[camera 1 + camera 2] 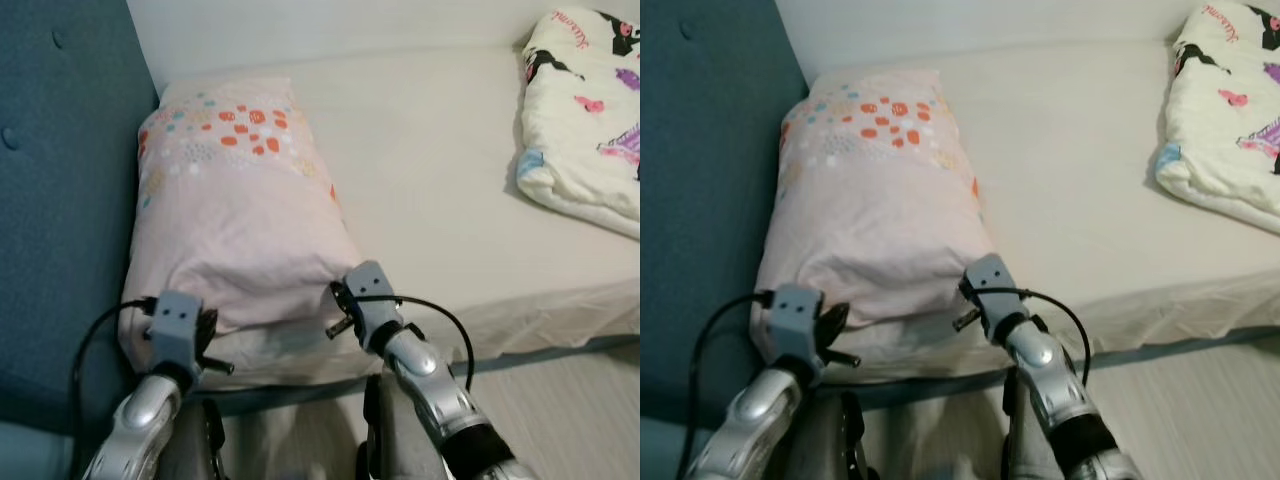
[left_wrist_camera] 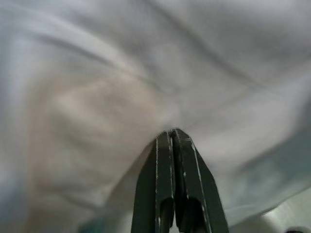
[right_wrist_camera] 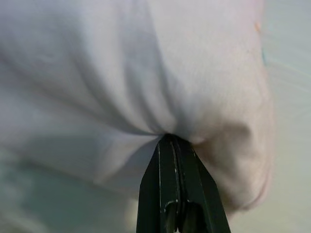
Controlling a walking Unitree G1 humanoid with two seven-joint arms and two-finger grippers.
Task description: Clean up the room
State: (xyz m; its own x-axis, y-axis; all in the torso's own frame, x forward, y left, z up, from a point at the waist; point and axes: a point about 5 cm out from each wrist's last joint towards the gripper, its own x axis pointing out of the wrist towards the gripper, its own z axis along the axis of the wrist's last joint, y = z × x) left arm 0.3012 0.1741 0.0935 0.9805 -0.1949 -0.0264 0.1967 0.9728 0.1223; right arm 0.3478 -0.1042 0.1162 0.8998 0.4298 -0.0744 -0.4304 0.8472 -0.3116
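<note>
Teal headboard point(image 1: 60, 200) at left; pink dotted pillow point(image 1: 235, 215) beside it on the bed point(image 1: 430, 170). Left gripper point(image 2: 172, 138) and right gripper point(image 3: 170, 141) at its near edge, jaws pressed together pinching pillow fabric, seen in wrist views. Cartoon-print blanket point(image 1: 585, 110) far right.

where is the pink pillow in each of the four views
Left eye view: pillow left of centre on the bed, beside the blue headboard.
Right eye view: same spot, pillow.
Left wrist view: its fabric pinched at the left gripper.
Right wrist view: its fabric pinched at the right gripper.
Shared landmark: the pinched near edge.
</note>
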